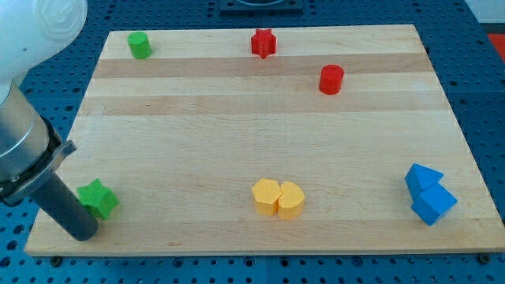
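Observation:
My tip (82,233) rests at the lower left corner of the wooden board (268,126), just left of and below the green star (98,198), which it touches or nearly touches. Two yellow blocks sit side by side at the bottom middle: a yellow hexagon-like block (266,196) and a yellow rounded block (290,199). At the bottom right a blue triangular block (423,177) leans against a blue cube (434,204). Along the top lie a green cylinder (140,45), a red star (263,42) and a red cylinder (331,80).
The board lies on a blue perforated table (481,95). The arm's grey and white body (24,134) fills the view's left edge above the rod. A dark fixture (260,5) sits beyond the board's top edge.

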